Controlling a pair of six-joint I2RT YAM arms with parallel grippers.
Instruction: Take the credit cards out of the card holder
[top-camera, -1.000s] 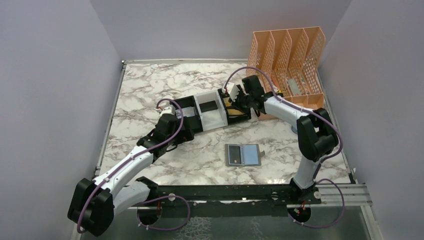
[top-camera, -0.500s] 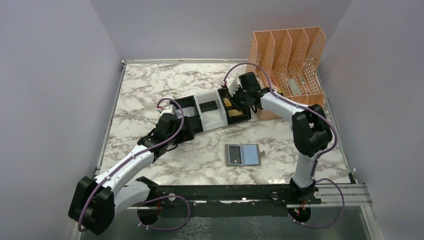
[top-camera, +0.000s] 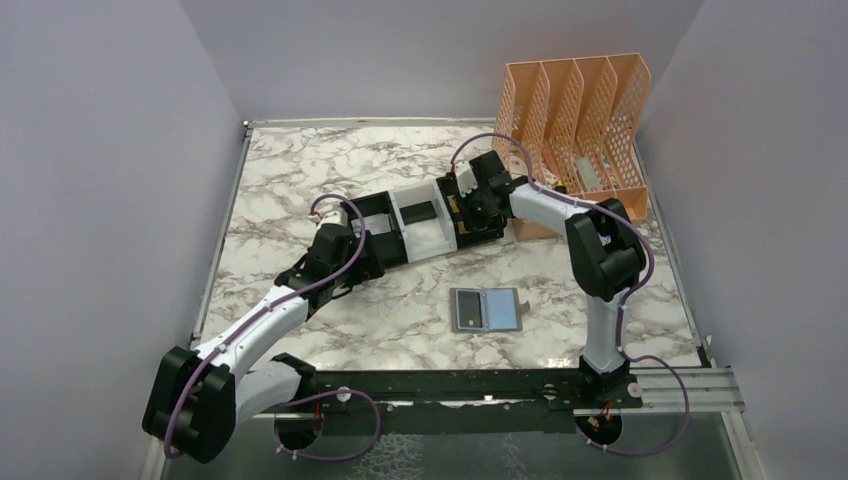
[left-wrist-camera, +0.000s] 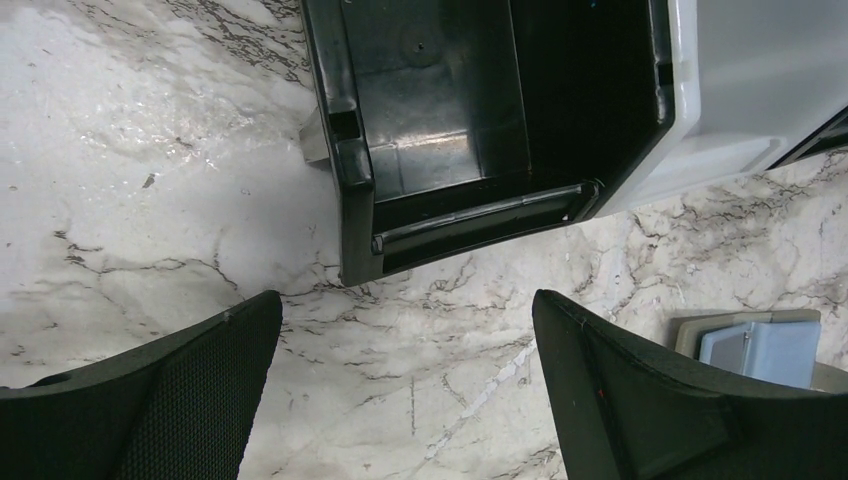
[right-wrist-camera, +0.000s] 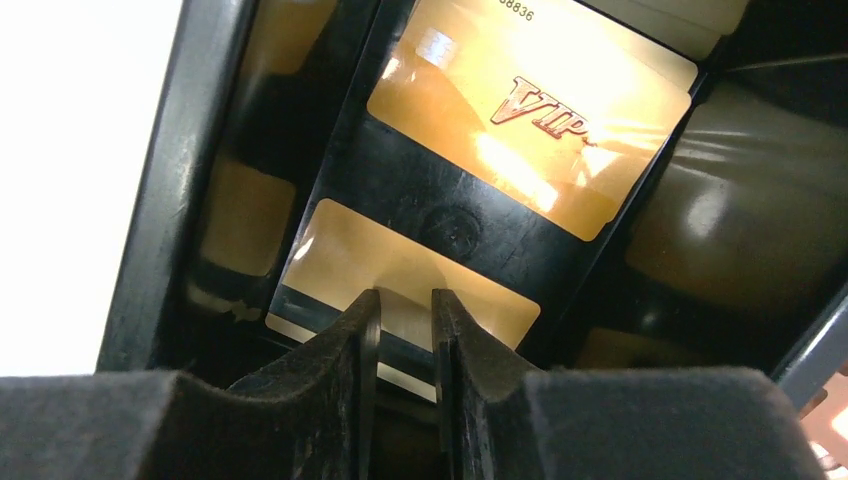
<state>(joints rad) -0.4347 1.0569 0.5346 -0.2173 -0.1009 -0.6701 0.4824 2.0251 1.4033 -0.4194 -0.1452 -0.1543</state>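
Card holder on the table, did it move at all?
No. The card holder lies open in the same spot, just as far from the black rail at the table's near edge.

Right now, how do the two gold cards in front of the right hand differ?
The far gold plastic card shows VIP lettering and digits; the near gold plastic card shows a plain face with a dark band along its near edge. The far card lies clear of the right hand; the near card sits at its fingertips. Both lie in the glossy black tray compartment.
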